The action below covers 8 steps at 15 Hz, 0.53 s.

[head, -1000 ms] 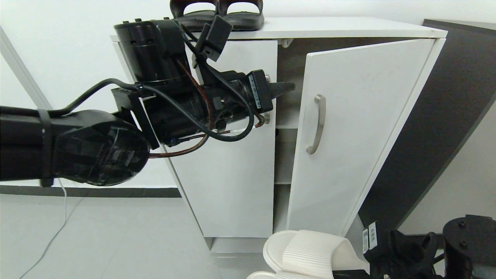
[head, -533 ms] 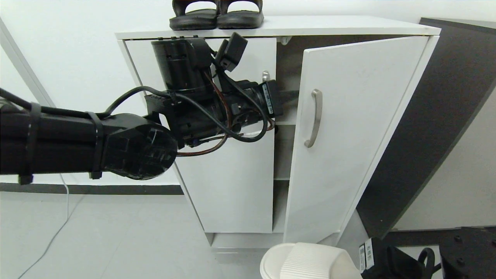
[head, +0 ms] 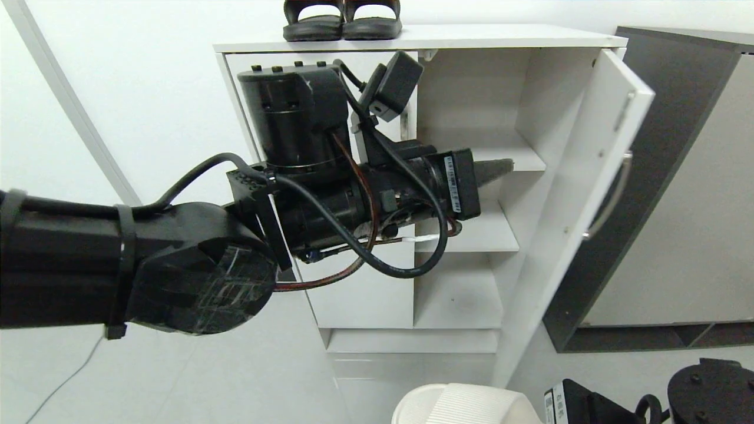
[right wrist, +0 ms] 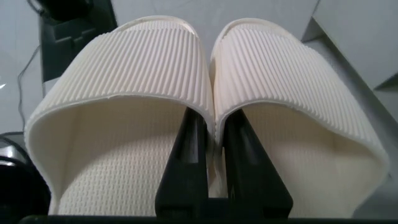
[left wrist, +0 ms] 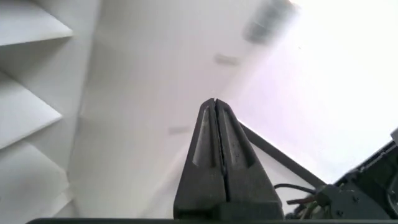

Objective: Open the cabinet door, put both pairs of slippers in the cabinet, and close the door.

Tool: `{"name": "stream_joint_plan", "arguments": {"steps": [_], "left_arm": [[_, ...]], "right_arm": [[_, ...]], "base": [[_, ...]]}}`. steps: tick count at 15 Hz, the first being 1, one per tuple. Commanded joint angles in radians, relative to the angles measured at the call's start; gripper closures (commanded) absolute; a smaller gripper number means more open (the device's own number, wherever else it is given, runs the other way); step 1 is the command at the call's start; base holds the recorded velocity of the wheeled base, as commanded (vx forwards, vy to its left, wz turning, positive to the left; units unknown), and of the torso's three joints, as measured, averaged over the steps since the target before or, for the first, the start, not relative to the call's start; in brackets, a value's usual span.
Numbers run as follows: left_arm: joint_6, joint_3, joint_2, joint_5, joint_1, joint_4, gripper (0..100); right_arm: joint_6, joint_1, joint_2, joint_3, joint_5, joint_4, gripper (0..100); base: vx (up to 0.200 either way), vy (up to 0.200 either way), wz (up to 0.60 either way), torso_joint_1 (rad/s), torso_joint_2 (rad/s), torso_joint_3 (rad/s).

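The white cabinet (head: pixel 424 36) stands with its right door (head: pixel 574 200) swung wide, handle (head: pixel 612 197) on the outer side, and bare shelves (head: pixel 477 232) showing inside. My left gripper (head: pixel 503 167) is shut and empty, its tip just inside the opening at the upper shelf; in the left wrist view the gripper (left wrist: pixel 215 111) points past the shelves (left wrist: pixel 28 115) at the door's inner face. A black pair of slippers (head: pixel 343 22) rests on the cabinet top. My right gripper (right wrist: pixel 214 146) is shut on the inner sides of the white pair of slippers (right wrist: pixel 205 74), held low in front of the cabinet (head: pixel 465 403).
The left cabinet door (head: pixel 359 294) is closed behind my left arm. A dark grey unit (head: pixel 677 147) stands right of the open door, close to its handle. A thin cable (head: pixel 53 388) lies on the pale floor at the left.
The right door has swung from ajar to wide open, and my left gripper has travelled right into the opening. The head view has also shifted; the white slippers sit lower in it.
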Motion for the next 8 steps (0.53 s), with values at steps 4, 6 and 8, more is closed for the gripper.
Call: {"name": "stream_joint_plan", "arguments": {"steps": [4,6,8], "left_arm": [[0.008,0.013,-0.032,0.038,0.070,-0.041,100],[0.011,0.079,-0.118,0.073,0.146,-0.035,100],[0.069,0.287,-0.290,0.084,0.248,-0.038,100]], "right_arm": [[0.001,-0.018,0.025,-0.021,-0.024,-0.008,100],[0.006,-0.061,0.049,-0.056,-0.096,-0.011,100],[0.012,-0.115,0.072,-0.125,-0.190,-0.008,100]], "base": [[0.000,0.000,0.00,0.000,0.00,0.000],[0.000,0.000,0.00,0.000,0.00,0.000],[0.000,0.000,0.00,0.000,0.00,0.000]]}}
